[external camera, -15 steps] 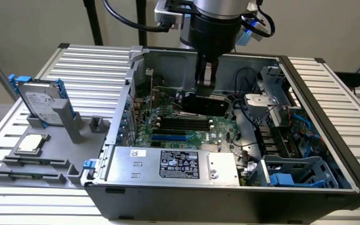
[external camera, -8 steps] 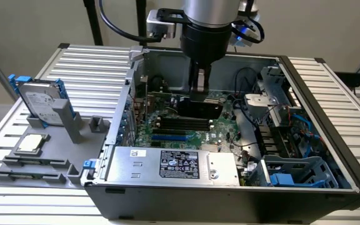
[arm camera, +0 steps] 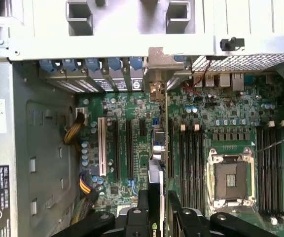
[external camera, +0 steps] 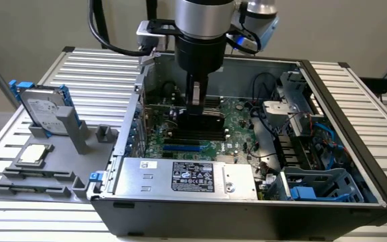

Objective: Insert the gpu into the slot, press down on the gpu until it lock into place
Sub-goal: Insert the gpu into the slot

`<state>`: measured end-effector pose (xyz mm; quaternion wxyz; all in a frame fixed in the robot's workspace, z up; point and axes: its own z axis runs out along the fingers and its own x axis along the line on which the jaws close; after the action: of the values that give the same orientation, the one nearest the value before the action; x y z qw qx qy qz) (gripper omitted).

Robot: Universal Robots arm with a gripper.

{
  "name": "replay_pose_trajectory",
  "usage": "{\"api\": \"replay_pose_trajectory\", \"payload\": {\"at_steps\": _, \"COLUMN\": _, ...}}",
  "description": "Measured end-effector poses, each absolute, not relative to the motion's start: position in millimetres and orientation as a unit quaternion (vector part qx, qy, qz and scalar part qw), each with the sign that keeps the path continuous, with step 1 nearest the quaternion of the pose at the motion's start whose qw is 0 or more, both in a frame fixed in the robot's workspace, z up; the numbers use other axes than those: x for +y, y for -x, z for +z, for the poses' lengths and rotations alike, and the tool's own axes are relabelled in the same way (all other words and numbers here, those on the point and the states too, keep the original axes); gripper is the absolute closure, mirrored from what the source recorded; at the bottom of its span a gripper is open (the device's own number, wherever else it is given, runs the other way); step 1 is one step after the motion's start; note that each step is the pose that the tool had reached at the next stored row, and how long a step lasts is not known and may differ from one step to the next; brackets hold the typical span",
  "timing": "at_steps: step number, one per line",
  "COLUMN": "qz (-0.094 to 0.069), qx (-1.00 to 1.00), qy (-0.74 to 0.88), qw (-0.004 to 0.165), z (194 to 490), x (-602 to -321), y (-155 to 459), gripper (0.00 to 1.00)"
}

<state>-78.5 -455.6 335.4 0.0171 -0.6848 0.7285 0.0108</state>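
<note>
Your slatted aluminium desk [external camera: 355, 91] carries an open computer case [external camera: 247, 214], with a pale wall [external camera: 328, 30] behind. At frame centre, the end effector [arm camera: 157, 200] is clamped on the gpu [arm camera: 158, 148]. The thin, black-faced card stands on edge over the green motherboard [external camera: 237, 126], just above the bright-blue slot [external camera: 182, 148].
</note>
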Motion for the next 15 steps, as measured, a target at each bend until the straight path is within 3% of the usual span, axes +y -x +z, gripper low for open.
{"api": "replay_pose_trajectory", "payload": {"at_steps": 15, "qz": 0.005, "qx": 0.727, "qy": 0.686, "qw": 0.024, "z": 310, "x": -454, "y": 81, "gripper": 0.74}}
